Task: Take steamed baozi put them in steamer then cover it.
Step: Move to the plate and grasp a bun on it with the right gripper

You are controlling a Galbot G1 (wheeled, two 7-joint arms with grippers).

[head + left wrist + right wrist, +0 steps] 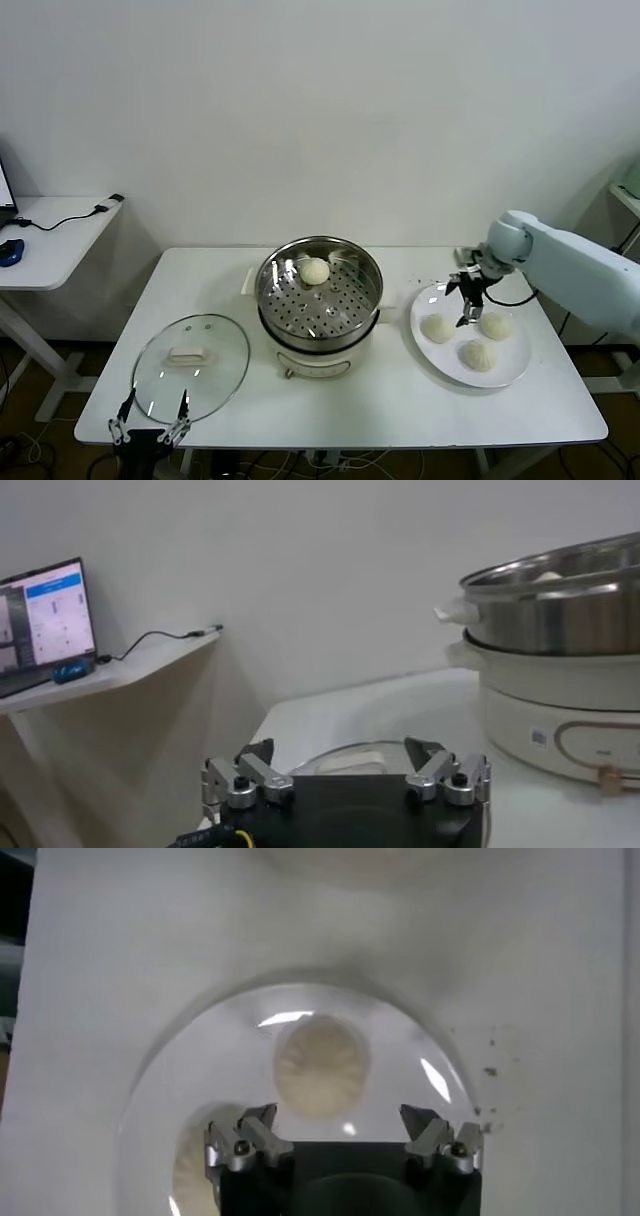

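Observation:
The shiny steamer stands mid-table with one baozi on its perforated tray. Three more baozi lie on a white plate to its right. My right gripper hangs open just above that plate, between the two rear buns. In the right wrist view, one baozi lies ahead of the open right gripper. The glass cover rests flat on the table, left of the steamer. My left gripper waits open at the table's front edge, just short of the cover.
A side desk with a cable and a blue mouse stands to the left, with a lit laptop screen on it. The steamer's steel wall rises beside the left gripper. A white wall is behind the table.

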